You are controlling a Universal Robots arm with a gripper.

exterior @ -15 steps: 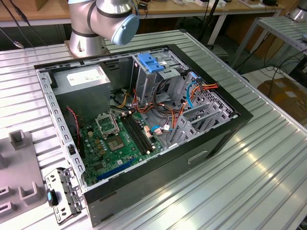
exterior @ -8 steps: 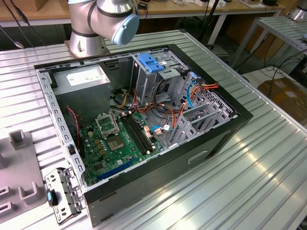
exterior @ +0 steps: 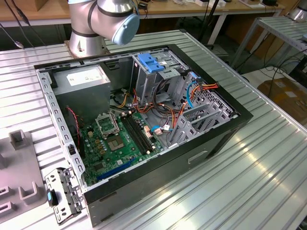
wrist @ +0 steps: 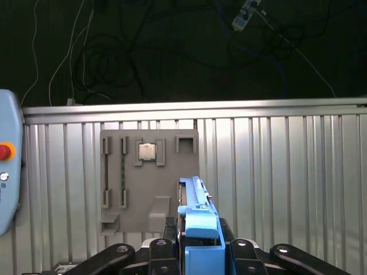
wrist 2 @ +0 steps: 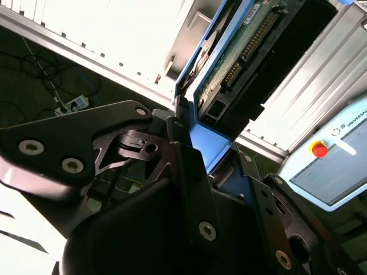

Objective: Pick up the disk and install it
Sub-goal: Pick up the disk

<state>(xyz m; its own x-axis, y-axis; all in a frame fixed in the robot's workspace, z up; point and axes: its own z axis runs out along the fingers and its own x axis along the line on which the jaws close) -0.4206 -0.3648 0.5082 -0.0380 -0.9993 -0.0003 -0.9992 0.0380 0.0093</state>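
While the arm [exterior: 103,21] stands at the back of the table [exterior: 254,187] in the exterior view, the open case [exterior: 225,125] lies on its side there, with its board [exterior: 117,143] and cables in sight and a blue latch [exterior: 150,63] on top of the cage [exterior: 158,79]. In both wrist views the gripper [wrist: 199,236] [wrist 2: 209,153] is pinching the disk [wrist: 194,197] [wrist 2: 243,48] by its two blue rails, one black finger [wrist 2: 182,150] pressed on each side. The disk sticks out from the jaws edge-on toward the ribbed table, just beside a grey plate [wrist: 126,200] that carries a small chip [wrist: 147,151]. The disk does not touch the table. A pendant [wrist 2: 338,160] with a red button [wrist 2: 319,150] is near.
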